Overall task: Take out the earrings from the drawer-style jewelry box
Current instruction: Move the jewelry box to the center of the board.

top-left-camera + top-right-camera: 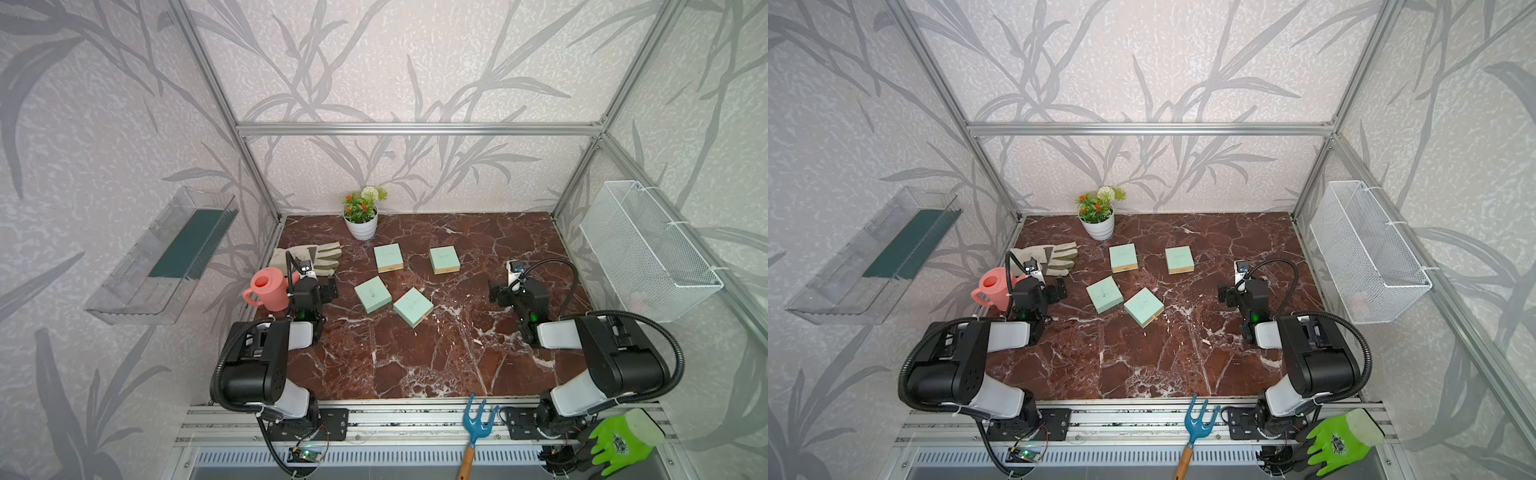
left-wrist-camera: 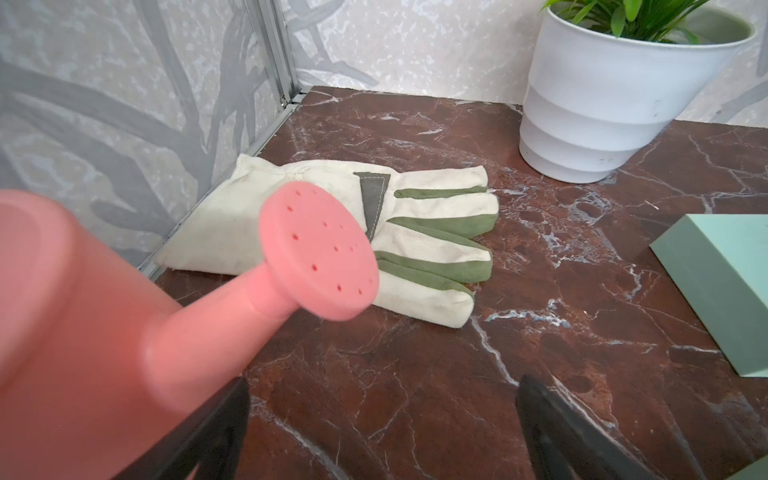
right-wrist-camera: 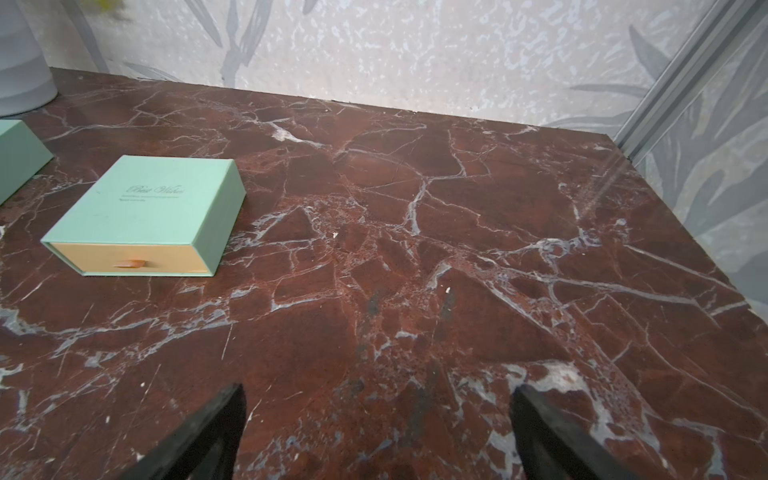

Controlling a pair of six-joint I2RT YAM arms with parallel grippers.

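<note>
Several mint-green drawer-style jewelry boxes lie in the middle of the marble table, all with drawers shut: two at the back (image 1: 388, 257) (image 1: 444, 259) and two nearer (image 1: 372, 294) (image 1: 413, 306). The right wrist view shows one box (image 3: 145, 208) with its tan drawer front and pull tab. The earrings are hidden. My left gripper (image 1: 328, 289) (image 2: 382, 399) hovers open left of the boxes, beside a pink watering can (image 2: 83, 311). On the other side of the boxes my right gripper (image 1: 496, 293) (image 3: 376, 403) stands open over bare marble. Neither holds anything.
A cream and green glove (image 1: 307, 257) lies at the back left, and a white plant pot (image 1: 360, 226) stands behind the boxes. A blue hand rake (image 1: 478, 419) and a bright green glove (image 1: 619, 444) rest on the front rail. A wire basket (image 1: 648, 249) hangs on the right wall.
</note>
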